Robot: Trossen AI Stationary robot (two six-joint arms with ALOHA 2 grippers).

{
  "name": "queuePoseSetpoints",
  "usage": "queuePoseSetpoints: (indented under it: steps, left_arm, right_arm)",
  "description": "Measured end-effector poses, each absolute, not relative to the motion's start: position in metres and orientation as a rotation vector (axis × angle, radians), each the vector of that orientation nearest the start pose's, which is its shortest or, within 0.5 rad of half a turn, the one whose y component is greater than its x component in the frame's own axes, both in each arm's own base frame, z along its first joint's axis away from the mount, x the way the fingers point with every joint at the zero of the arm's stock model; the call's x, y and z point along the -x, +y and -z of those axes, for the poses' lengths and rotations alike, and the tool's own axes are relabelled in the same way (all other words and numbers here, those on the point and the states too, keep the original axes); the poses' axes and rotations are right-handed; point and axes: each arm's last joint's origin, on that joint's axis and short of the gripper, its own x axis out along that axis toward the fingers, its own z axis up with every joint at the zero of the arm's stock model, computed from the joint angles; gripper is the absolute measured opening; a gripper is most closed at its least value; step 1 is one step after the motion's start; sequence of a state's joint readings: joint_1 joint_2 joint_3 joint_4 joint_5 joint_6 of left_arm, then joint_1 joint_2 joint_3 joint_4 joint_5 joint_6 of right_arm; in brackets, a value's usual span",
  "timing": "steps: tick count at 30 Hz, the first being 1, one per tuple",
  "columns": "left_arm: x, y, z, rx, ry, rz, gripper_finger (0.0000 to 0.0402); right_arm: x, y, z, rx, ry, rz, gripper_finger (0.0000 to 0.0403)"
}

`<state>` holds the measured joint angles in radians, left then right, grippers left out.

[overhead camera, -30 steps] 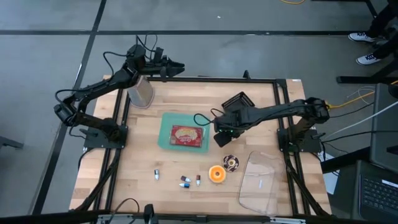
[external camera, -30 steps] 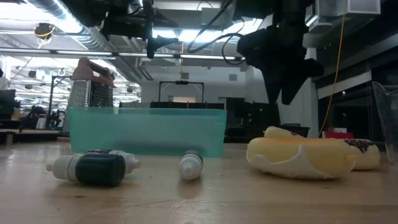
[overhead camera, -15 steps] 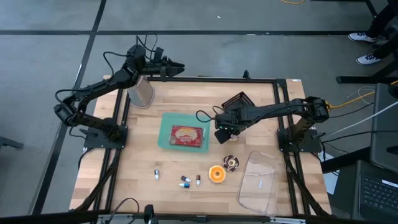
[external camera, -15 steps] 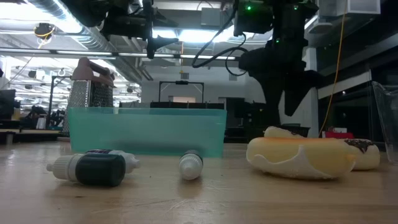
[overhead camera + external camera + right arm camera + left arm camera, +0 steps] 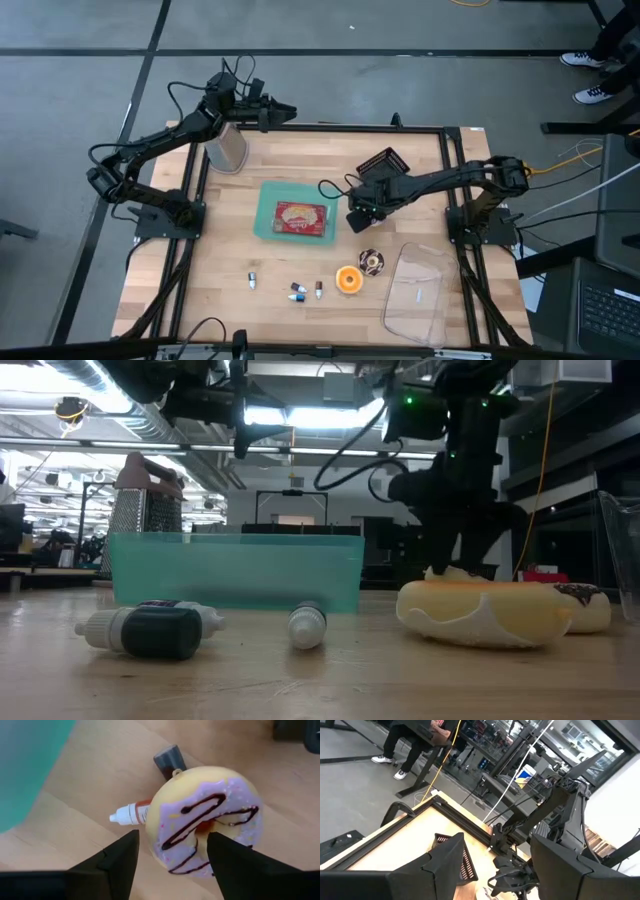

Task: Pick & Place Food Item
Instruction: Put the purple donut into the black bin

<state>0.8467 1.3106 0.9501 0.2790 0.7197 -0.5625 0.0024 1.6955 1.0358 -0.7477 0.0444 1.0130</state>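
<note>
A yellow doughnut [image 5: 205, 820] with purple icing and chocolate lines lies flat on the wooden table, right of the teal tray [image 5: 262, 222]. My right gripper [image 5: 170, 865] points down right over it, open, one finger beside its edge and the other over it near the hole; I cannot tell if they touch it. In the low view the right gripper [image 5: 465, 563] stands just above the doughnut's pale top [image 5: 450, 572]. The tray holds a flat red food pack [image 5: 300, 218]. My left gripper [image 5: 285, 108] waits open, held level above the table's far edge.
A small white-capped bottle [image 5: 131, 813] lies against the doughnut. Nearer the front lie a dark-iced doughnut [image 5: 371, 263], an orange piece [image 5: 347, 280], several small bottles [image 5: 298, 291] and a clear plastic container [image 5: 418, 290]. A metal grater [image 5: 228, 148] and a black basket [image 5: 383, 162] stand at the back.
My right gripper has come down toward the doughnut and shifted a little toward the table's right edge, still pointing down. Nothing on the table has moved.
</note>
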Motion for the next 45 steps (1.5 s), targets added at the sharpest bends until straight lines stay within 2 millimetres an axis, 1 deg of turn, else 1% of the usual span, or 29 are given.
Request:
queuePoseSetpoints:
  steps: [7, 11, 15, 20, 23, 25, 27, 30, 33, 35, 39, 42, 45]
  left_arm:
    - [-0.208, 0.206, -0.321, 0.621, 0.022, -0.141, 0.0223]
    - [-0.207, 0.206, -0.319, 0.633, 0.035, -0.143, 0.0223]
    - [-0.208, 0.205, -0.319, 0.634, 0.039, -0.132, 0.0223]
    - [-0.208, 0.205, -0.319, 0.635, 0.039, -0.132, 0.0223]
    - [-0.208, 0.205, -0.319, 0.634, 0.038, -0.132, 0.0223]
    - [-0.208, 0.205, -0.32, 0.629, 0.034, -0.131, 0.0223]
    - [-0.208, 0.205, -0.32, 0.628, 0.033, -0.131, 0.0223]
    - [-0.208, 0.205, -0.32, 0.621, 0.034, -0.131, 0.0223]
    - [-0.208, 0.205, -0.32, 0.618, 0.034, -0.131, 0.0223]
    - [-0.208, 0.205, -0.32, 0.616, 0.032, -0.13, 0.0223]
    - [-0.208, 0.205, -0.32, 0.616, 0.031, -0.13, 0.0223]
    - [-0.208, 0.205, -0.32, 0.618, 0.029, -0.13, 0.0223]
    - [-0.208, 0.206, -0.32, 0.618, 0.028, -0.13, 0.0223]
  right_arm:
    - [-0.297, -0.006, -0.155, -0.836, 1.209, 0.727, 0.0224]
    - [-0.296, -0.011, -0.151, -0.867, 1.194, 0.748, 0.0208]
    - [-0.296, -0.015, -0.151, -0.882, 1.181, 0.758, 0.017]
    - [-0.301, -0.019, -0.155, -0.918, 1.151, 0.729, 0.0092]
    - [-0.31, -0.02, -0.165, -0.938, 1.113, 0.691, 0.0041]
    - [-0.317, -0.02, -0.174, -0.941, 1.087, 0.663, 0.0017]
    - [-0.325, -0.02, -0.186, -0.943, 1.055, 0.626, 0.0013]
    - [-0.335, -0.022, -0.203, -0.949, 1.018, 0.583, 0.0029]
    - [-0.338, -0.025, -0.218, -0.897, 1.019, 0.588, 0.0032]
    - [-0.34, -0.031, -0.226, -0.847, 1.004, 0.598, 0.0024]
    - [-0.346, -0.05, -0.245, -0.77, 0.91, 0.642, 0.0012]
    - [-0.347, -0.075, -0.261, -0.728, 0.835, 0.699, 0.0018]
    - [-0.343, -0.103, -0.276, -0.716, 0.798, 0.758, 0.0026]
